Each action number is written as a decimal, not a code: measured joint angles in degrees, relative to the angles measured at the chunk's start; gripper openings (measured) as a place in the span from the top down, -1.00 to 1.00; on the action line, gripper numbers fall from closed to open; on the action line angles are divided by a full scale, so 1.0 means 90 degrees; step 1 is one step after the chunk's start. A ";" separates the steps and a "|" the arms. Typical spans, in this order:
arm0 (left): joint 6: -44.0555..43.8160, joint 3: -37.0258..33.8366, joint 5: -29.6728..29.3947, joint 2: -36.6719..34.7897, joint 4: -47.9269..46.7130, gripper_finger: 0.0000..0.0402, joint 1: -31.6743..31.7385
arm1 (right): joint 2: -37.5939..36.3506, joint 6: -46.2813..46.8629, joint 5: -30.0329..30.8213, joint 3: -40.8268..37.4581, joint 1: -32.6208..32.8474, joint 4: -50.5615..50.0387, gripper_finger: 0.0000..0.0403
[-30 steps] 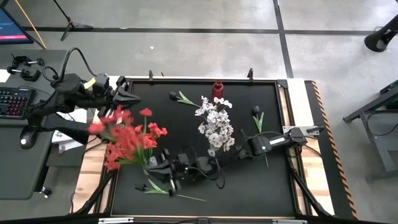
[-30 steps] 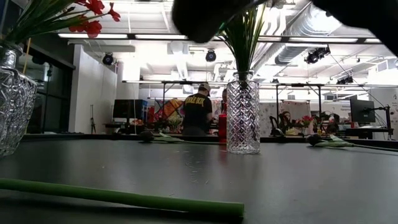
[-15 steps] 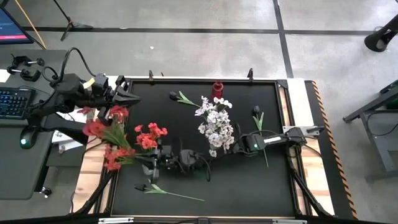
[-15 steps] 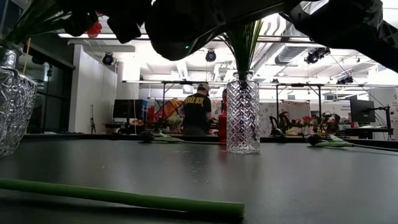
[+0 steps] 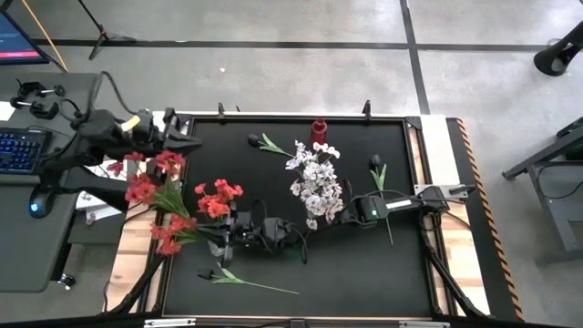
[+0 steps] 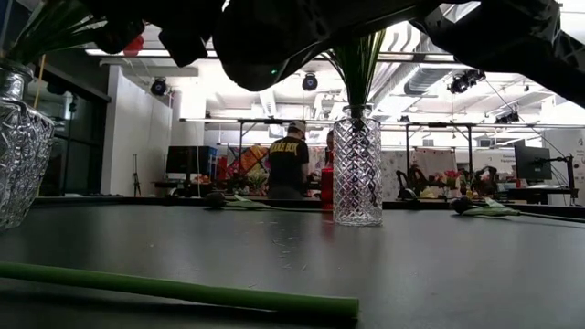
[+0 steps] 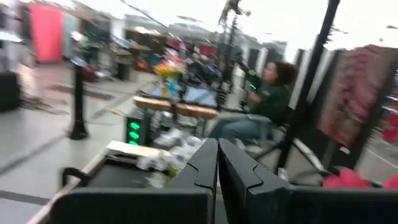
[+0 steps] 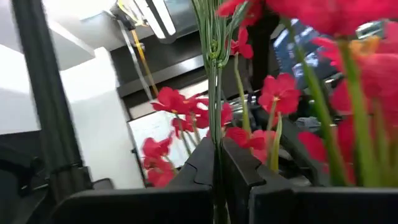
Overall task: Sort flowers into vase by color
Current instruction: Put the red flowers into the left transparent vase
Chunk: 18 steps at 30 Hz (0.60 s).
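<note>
High view, left pincer (image 5: 187, 143): you see it at the far left corner of the desk (image 5: 364, 273), with nothing in it.
High view, right pincer (image 5: 226, 235): it reaches across to the red flowers (image 5: 159, 196) at the left edge.
High view, white flowers (image 5: 314, 178): bunched mid-desk.
High view, dark flower (image 5: 376, 169): lies flat, right of the white ones.
Low view, vase (image 6: 356, 174): upright mid-desk, holding green stems.
Low view, loose stem (image 6: 183, 291): lies flat nearest you.
Left wrist view, left pincer (image 7: 217, 149): fingers together on nothing.
Right wrist view, right pincer (image 8: 217, 149): clamped on a red flower's stem (image 8: 214, 93).
</note>
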 joint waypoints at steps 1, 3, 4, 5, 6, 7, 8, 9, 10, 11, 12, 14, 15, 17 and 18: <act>0.0013 0.0000 -0.0152 -0.0075 0.0007 1.00 0.0000 | 0.0000 -0.0022 0.0069 -0.0002 -0.0001 -0.0026 1.00; 0.0014 0.0000 -0.0370 -0.0225 0.0002 1.00 0.0002 | 0.0000 0.0050 0.0121 -0.0002 -0.0025 -0.0185 1.00; 0.0007 0.0005 -0.0433 -0.0299 0.0002 1.00 0.0002 | 0.0000 0.0119 0.0122 -0.0002 -0.0047 -0.0292 1.00; 0.0001 0.0010 -0.0455 -0.0370 0.0005 1.00 0.0002 | 0.0000 0.0193 0.0132 -0.0002 -0.0073 -0.0400 0.99; -0.0031 0.0010 -0.0462 -0.0432 -0.0014 1.00 0.0002 | 0.0000 0.0278 0.0136 -0.0006 -0.0095 -0.0488 0.97; -0.0070 0.0010 -0.0465 -0.0472 -0.0027 1.00 0.0002 | 0.0000 0.0378 0.0138 -0.0009 -0.0118 -0.0553 0.95; -0.0132 0.0010 -0.0464 -0.0508 -0.0027 1.00 0.0002 | 0.0000 0.0461 0.0136 -0.0009 -0.0133 -0.0601 0.93; -0.0170 0.0010 -0.0466 -0.0550 -0.0033 1.00 0.0002 | 0.0000 0.0544 0.0121 -0.0009 -0.0148 -0.0630 0.90; -0.0205 0.0007 -0.0467 -0.0589 -0.0046 1.00 0.0002 | 0.0000 0.0554 0.0077 -0.0009 -0.0171 -0.0635 0.88; -0.0214 0.0007 -0.0469 -0.0628 -0.0049 1.00 0.0002 | 0.0000 0.0543 0.0031 -0.0009 -0.0182 -0.0635 0.84; -0.0214 0.0007 -0.0469 -0.0654 -0.0043 1.00 0.0002 | 0.0000 0.0528 0.0024 -0.0009 -0.0187 -0.0639 0.81; -0.0216 0.0007 -0.0471 -0.0684 -0.0045 1.00 0.0002 | 0.0000 0.0455 0.0009 -0.0009 -0.0205 -0.0638 0.74; -0.0216 0.0007 -0.0471 -0.0687 -0.0052 1.00 0.0002 | 0.0000 0.0428 0.0006 -0.0009 -0.0209 -0.0643 0.71; -0.0220 0.0007 -0.0471 -0.0684 -0.0085 1.00 0.0002 | 0.0000 0.0428 0.0002 -0.0009 -0.0207 -0.0678 0.65; -0.0220 0.0007 -0.0471 -0.0687 -0.0116 1.00 0.0002 | 0.0000 0.0466 -0.0001 -0.0009 -0.0207 -0.0736 0.62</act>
